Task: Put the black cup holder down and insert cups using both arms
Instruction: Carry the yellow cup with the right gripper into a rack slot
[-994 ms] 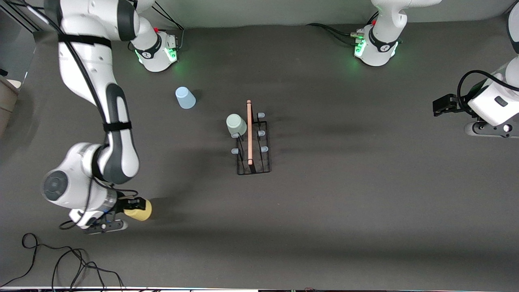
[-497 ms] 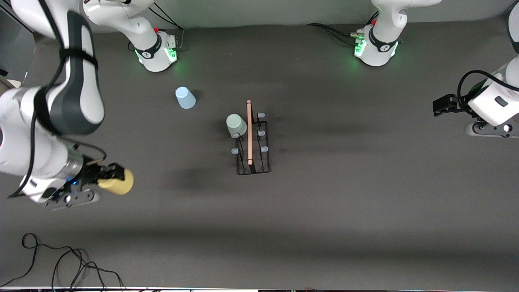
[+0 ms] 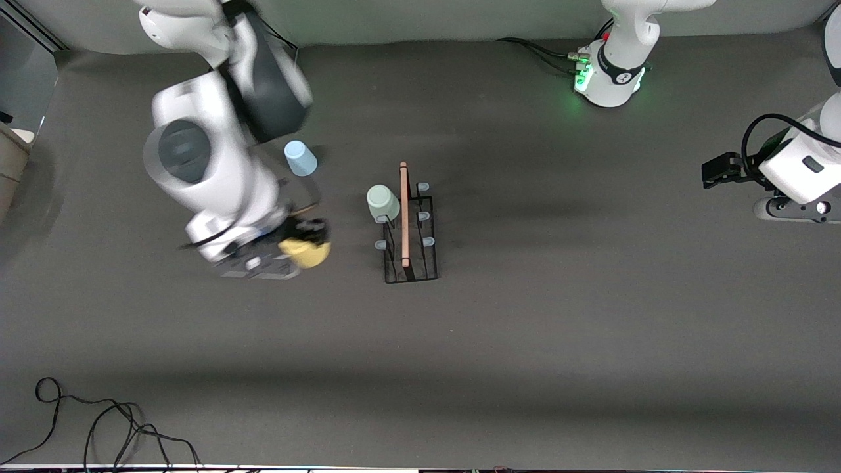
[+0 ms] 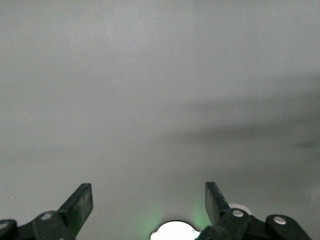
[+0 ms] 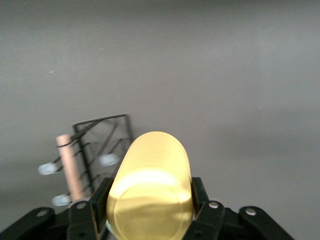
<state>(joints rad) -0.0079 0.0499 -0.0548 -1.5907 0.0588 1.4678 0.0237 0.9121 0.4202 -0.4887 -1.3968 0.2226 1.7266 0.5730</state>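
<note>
The small yellow tapered plastic cup (image 3: pixel 306 253) is gripped sideways in the right hand (image 3: pixel 303 242), at nine o'clock of the black wire cup holder (image 3: pixel 410 230), presumably for pegging. The left hand (image 4: pixel 148 209) waits, spread open.

This is a robotics lab, set up for recording manipulation trials. Two white jointed arms are bolted straight onto a broad table (image 3: pixel 591 341) covered in plain dark grey matting, their bases (image 3: pixel 610 77) glowing green. Thick cables (image 3: pixel 539 51) run from the base to the pale wall along the table's edge, and loose black wires (image 3: pixel 98 427) coil at the corner nearest the front camera. Only small test props sit on the matting.
</note>
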